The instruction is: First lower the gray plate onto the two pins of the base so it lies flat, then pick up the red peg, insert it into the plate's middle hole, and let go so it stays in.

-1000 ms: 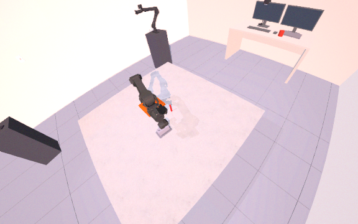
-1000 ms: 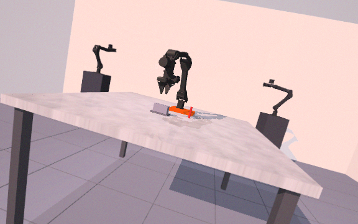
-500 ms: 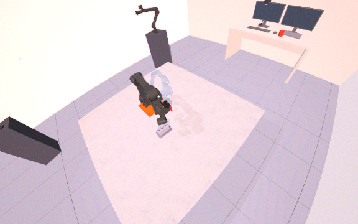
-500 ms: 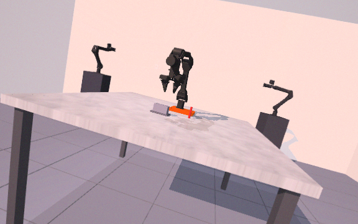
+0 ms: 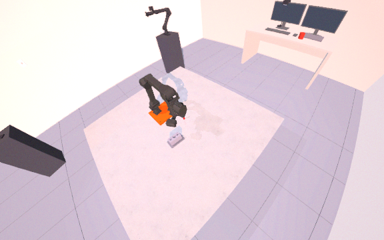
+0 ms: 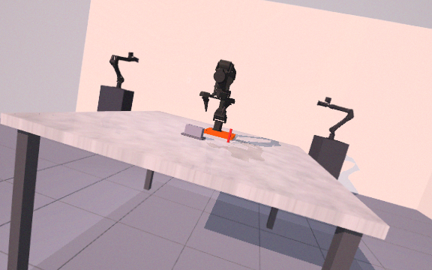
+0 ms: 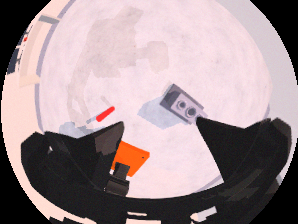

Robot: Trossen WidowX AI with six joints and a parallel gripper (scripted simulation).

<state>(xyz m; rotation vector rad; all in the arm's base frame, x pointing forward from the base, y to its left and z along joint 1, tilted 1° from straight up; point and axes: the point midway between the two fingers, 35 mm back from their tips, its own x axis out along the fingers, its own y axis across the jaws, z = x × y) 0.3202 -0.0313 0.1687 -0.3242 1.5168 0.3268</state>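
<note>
Fingers spread, empty, gray plate [image 7: 180, 104] below, between them

Bright, soft, blocky; fisheye wrist view

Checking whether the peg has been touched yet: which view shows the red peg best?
Exterior view: the red peg stands upright beside the orange mount, apart from the open, raised gripper. The wrist view shows a small red streak; the top view, only a red speck.
</note>
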